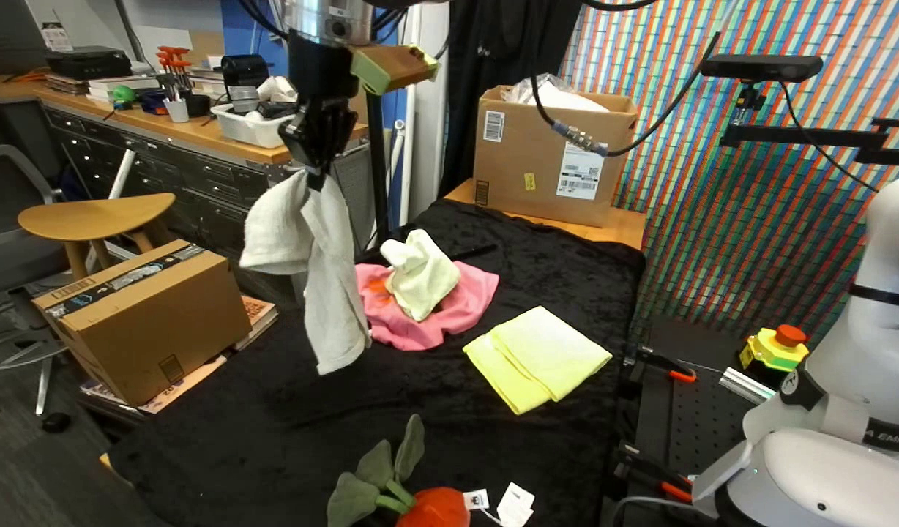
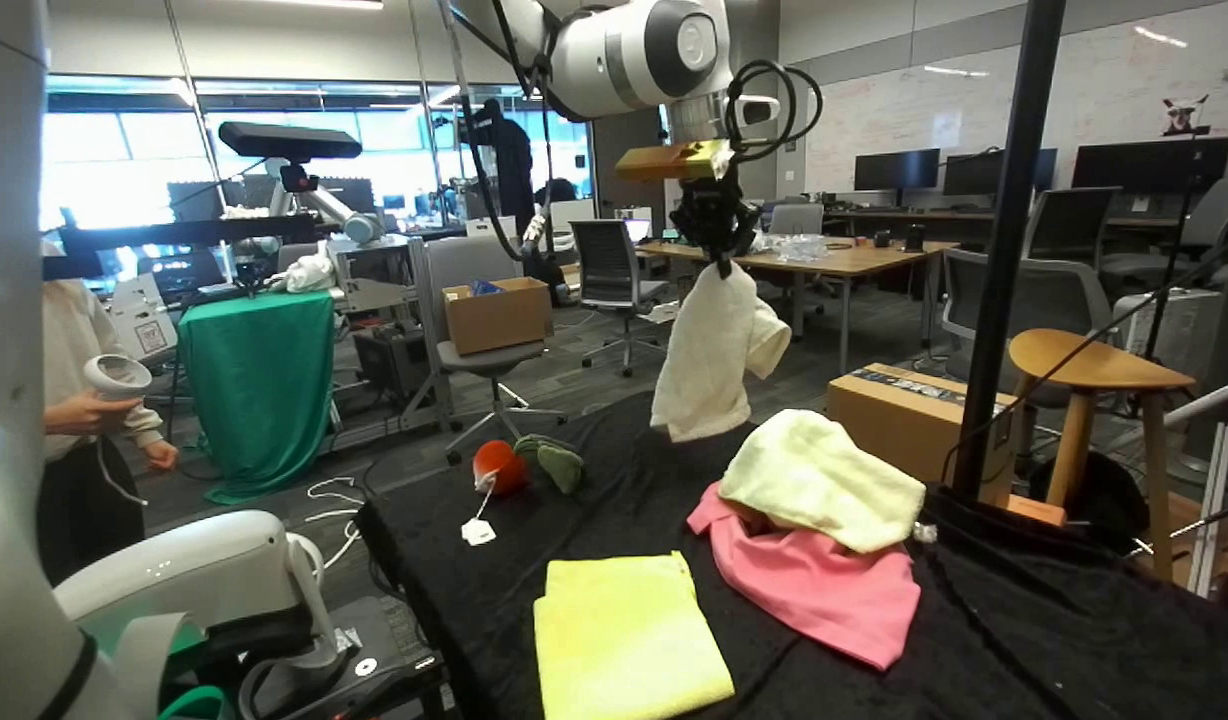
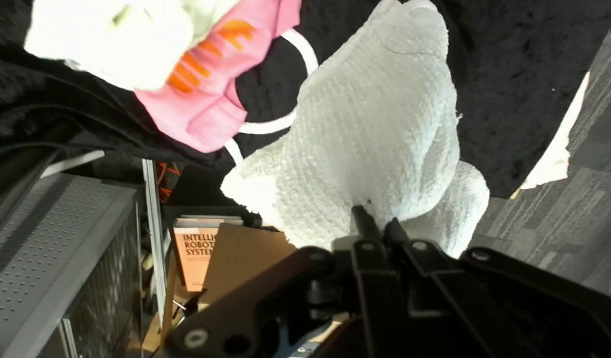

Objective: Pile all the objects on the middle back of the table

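My gripper (image 1: 316, 180) is shut on a white cloth (image 1: 331, 278), which hangs down over the black-draped table (image 1: 274, 439). Both exterior views show the grip high above the surface, and in the wrist view the fingertips are nearly together with fabric pinched between them. Beyond the hanging cloth, a pale crumpled cloth (image 2: 824, 480) rests on top of the pink cloth (image 2: 824, 600). A white rope loop (image 3: 266, 128) lies beside the pink cloth, partly hidden by the held one. The folded yellow-green cloth (image 1: 541, 355) is flat on the table. Elsewhere lies the red-and-green plush toy (image 2: 501, 467).
A cardboard box (image 1: 552, 161) stands at one table edge. Another cardboard box (image 1: 157, 322) sits off the table, near a wooden stool (image 1: 94, 217). A black upright pole (image 2: 1004, 240) rises close to the pink cloth. A person (image 2: 84, 420) with a controller stands away from the table.
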{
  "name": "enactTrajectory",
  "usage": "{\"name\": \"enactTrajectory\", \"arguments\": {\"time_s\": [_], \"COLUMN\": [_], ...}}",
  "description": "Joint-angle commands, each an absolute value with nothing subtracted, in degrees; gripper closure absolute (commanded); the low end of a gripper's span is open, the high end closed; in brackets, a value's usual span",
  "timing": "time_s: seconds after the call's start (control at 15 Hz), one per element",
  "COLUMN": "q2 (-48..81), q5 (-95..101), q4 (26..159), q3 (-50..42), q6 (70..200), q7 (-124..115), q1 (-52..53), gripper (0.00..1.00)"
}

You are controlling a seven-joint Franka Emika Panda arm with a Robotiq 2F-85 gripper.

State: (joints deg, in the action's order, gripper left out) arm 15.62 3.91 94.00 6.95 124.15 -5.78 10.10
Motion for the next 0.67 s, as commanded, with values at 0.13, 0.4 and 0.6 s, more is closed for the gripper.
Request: {"name": "enactTrajectory", "arguments": {"time_s": [0.13,0.4,0.6], "q2": [6.56,8.18,10.10], "q5": [3.71,9.49,15.77], "q4": [109.93,113.75,114.82], "q3": [3.94,1.51,0.06], "q6": [131.81,135.75,137.53], "q7": [-6.12,-12.30,-20.31], "q1": [5.81,5.31,6.01], "gripper": [0.96,0.96,0.96]}}
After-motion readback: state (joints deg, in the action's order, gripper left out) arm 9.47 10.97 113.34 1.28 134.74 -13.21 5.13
